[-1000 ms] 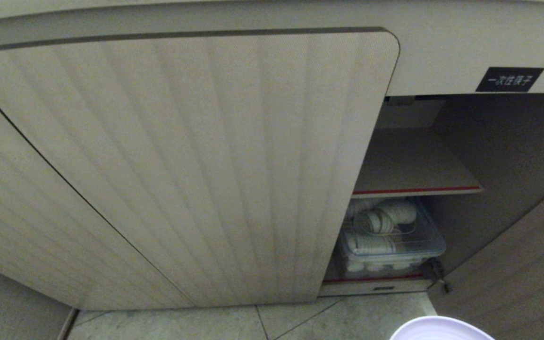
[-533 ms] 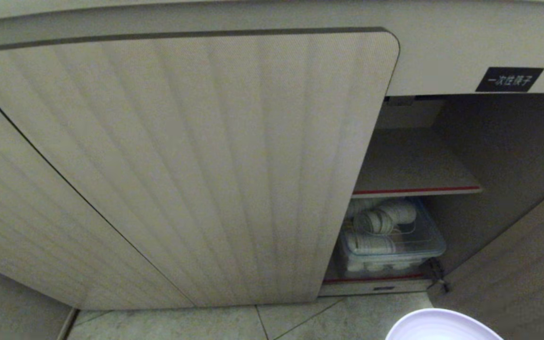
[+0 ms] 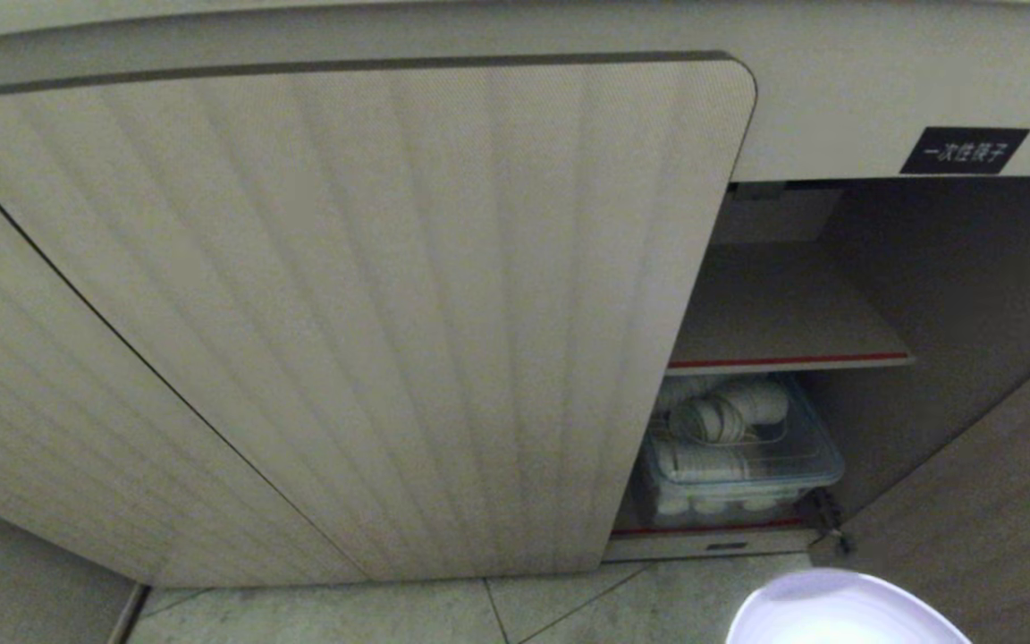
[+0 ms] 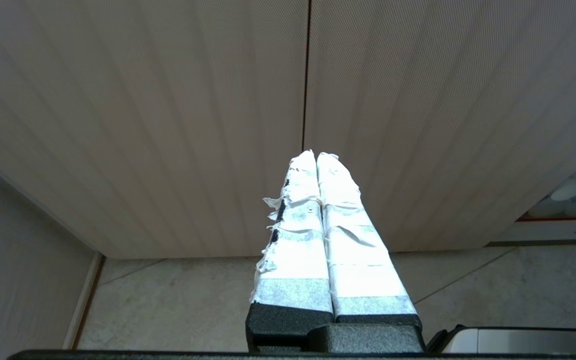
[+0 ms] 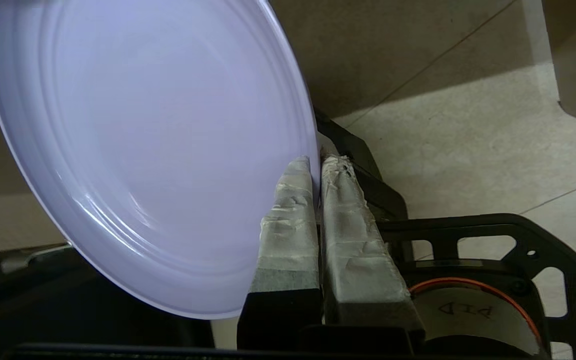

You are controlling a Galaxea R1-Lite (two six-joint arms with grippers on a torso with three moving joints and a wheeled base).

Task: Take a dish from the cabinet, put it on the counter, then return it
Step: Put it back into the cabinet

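The lavender dish is held at its rim by my right gripper, whose taped fingers are shut on it. In the head view only the dish's upper edge shows at the bottom right, low in front of the cabinet. The cabinet's right side stands open, showing a bare red-edged shelf. My left gripper is shut with nothing in it and points at the ribbed closed door. The counter is out of view.
Under the shelf sits a clear plastic box full of white round dishes. The opened door leans out at the right. A black label is above the opening. Tiled floor lies below.
The dish has risen a little further into the bottom right of the head view. The cabinet and the left arm have not moved.
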